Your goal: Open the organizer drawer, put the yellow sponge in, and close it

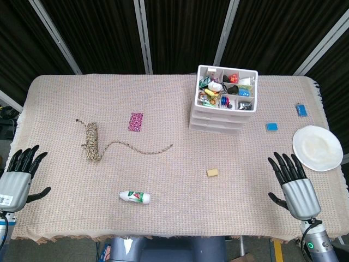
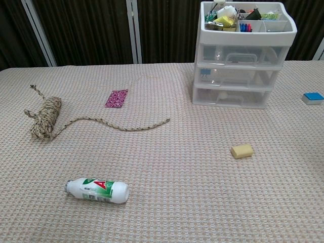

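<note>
Both hands lie released, fingers spread. The yellow sponge sits ahead-left of the right hand, nearer it than the left hand; the shut organizer drawers stand beyond.

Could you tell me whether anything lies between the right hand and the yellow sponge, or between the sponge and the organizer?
Nothing visible does. Bare cloth separates the right hand from the yellow sponge, and bare cloth again separates the sponge from the organizer, whose drawers are closed.
</note>
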`<move>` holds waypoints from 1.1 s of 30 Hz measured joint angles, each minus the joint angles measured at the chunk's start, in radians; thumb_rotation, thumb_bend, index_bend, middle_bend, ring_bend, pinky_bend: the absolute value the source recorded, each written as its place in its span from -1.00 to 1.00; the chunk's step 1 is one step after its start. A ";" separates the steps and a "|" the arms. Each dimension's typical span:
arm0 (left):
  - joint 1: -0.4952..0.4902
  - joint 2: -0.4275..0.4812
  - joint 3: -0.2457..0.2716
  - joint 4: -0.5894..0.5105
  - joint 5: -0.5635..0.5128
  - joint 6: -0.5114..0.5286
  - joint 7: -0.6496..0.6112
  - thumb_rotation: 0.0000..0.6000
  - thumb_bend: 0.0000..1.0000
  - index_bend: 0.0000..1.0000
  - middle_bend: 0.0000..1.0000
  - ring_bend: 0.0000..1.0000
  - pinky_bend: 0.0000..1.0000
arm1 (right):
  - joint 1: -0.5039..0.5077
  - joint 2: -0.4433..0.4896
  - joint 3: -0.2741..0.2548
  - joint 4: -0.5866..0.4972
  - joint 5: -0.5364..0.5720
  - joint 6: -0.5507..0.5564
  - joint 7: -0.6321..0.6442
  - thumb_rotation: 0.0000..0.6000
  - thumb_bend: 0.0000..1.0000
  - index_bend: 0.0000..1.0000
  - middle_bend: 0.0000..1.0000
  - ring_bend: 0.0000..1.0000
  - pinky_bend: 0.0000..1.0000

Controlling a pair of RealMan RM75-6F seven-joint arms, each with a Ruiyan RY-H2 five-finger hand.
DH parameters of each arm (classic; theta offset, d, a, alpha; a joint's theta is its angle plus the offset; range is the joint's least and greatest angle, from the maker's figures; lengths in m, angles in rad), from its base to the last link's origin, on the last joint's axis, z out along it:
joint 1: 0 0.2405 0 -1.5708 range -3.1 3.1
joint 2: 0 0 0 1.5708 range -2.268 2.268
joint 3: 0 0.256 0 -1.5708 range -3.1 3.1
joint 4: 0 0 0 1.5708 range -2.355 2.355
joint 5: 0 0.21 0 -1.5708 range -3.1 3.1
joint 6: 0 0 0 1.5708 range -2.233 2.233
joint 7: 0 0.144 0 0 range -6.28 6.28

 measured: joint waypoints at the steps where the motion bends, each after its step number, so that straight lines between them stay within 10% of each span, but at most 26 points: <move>1: 0.000 0.000 0.000 0.000 0.000 0.000 0.000 1.00 -0.65 -0.77 -1.00 -1.00 -1.00 | 0.000 0.000 0.000 0.000 0.000 0.000 0.000 1.00 -1.00 -0.98 -1.00 -1.00 -1.00; 29: -0.005 0.001 0.003 0.005 0.008 -0.006 -0.014 1.00 -0.65 -0.77 -1.00 -1.00 -1.00 | 0.003 -0.005 0.007 -0.012 0.021 -0.014 -0.005 1.00 -1.00 -0.96 -1.00 -1.00 -1.00; 33: -0.004 0.002 0.007 0.003 0.018 -0.001 -0.012 1.00 -0.65 -0.77 -1.00 -1.00 -1.00 | 0.003 0.000 0.021 -0.027 0.028 -0.002 0.015 1.00 -1.00 -0.85 -0.72 -0.82 -0.84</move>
